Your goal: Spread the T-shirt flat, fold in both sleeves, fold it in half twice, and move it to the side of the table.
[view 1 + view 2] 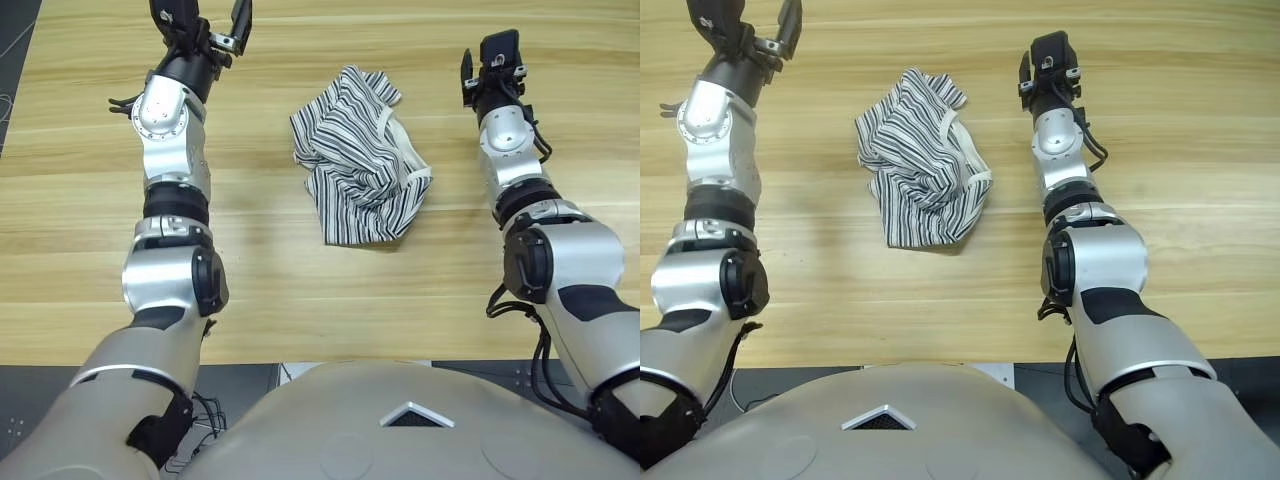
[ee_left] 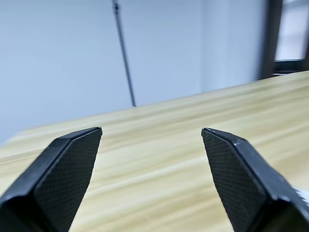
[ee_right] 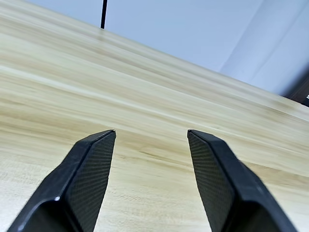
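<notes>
The black-and-white striped T-shirt lies crumpled in a heap at the middle of the wooden table. My left gripper is raised over the far left of the table, well to the left of the shirt, and stands open with nothing in it. In the left wrist view its fingers are spread wide over bare wood. My right gripper hovers to the right of the shirt's far end, a short gap away. It is open and holds nothing, and its fingers frame bare tabletop.
Bare wood surrounds the heap on every side. The table's front edge runs just before my torso, and dark floor shows past its left edge. A pale wall stands beyond the far edge.
</notes>
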Robot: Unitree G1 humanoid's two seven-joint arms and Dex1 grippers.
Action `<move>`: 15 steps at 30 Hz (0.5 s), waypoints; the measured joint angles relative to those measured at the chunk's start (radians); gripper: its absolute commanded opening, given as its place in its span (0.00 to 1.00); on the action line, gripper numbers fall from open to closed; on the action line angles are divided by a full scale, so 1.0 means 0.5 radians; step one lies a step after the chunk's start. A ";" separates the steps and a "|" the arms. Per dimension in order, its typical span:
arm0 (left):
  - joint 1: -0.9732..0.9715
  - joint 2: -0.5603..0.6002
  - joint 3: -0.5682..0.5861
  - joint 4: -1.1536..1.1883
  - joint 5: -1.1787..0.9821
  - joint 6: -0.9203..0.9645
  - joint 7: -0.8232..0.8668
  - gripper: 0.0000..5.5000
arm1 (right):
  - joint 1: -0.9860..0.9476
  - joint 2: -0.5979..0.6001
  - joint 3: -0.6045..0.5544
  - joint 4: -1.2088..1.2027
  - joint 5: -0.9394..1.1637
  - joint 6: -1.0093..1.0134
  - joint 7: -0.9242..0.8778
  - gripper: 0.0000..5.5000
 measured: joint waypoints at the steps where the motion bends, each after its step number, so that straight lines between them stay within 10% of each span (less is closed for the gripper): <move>1: 0.093 0.012 -0.019 -0.163 -0.022 0.113 -0.021 0.70 | 0.000 0.006 0.000 0.000 0.000 0.000 0.000 0.50; 15: 0.773 0.473 -1.178 -2.600 -0.433 2.444 -0.413 0.70 | -0.064 0.026 -0.136 -0.009 0.158 0.031 0.124 0.50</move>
